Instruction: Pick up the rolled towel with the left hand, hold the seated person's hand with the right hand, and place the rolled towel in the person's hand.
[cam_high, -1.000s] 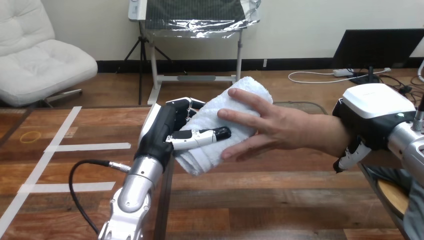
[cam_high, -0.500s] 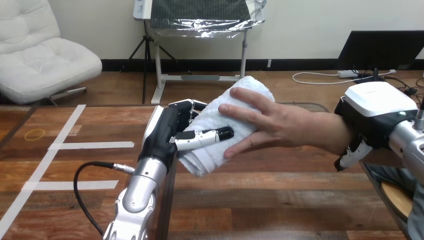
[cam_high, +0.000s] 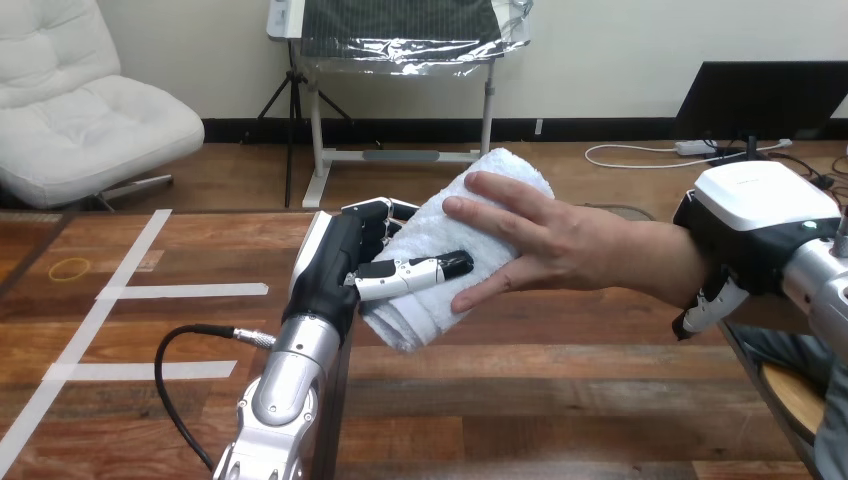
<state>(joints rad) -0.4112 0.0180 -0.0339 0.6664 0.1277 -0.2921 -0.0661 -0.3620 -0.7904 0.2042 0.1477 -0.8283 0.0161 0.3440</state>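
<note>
The rolled towel (cam_high: 430, 228) is held up off the table (cam_high: 560, 400), tilted, its upper end leaning away and its lower end nearer the camera. The left hand (cam_high: 330, 265) grips it from the towel's left side: the thumb (cam_high: 420, 270) lies straight across the towel's near face, pressed into the cloth, and the fingers (cam_high: 378, 210) wrap round the towel's far side, where just their knuckle ends show past its left edge. The towel sits clamped between thumb and fingers, about the middle of its length, with its lower end sticking out below the thumb.

The person's hand (cam_high: 560, 245) reaches in from the towel's right and lies flat against the towel's upper half, fingers spread and straight, touching the cloth. Its lowest finger ends below the robot thumb's tip, a little way off.

Further right of the towel, the right hand (cam_high: 755, 215) sits over the person's wrist (cam_high: 665, 265), its white shell on top and its fingers (cam_high: 705, 310) curled down round the wrist's near side, clasping it.

Below the towel the left arm's silver forearm (cam_high: 290, 380) rises from the bottom edge
</note>
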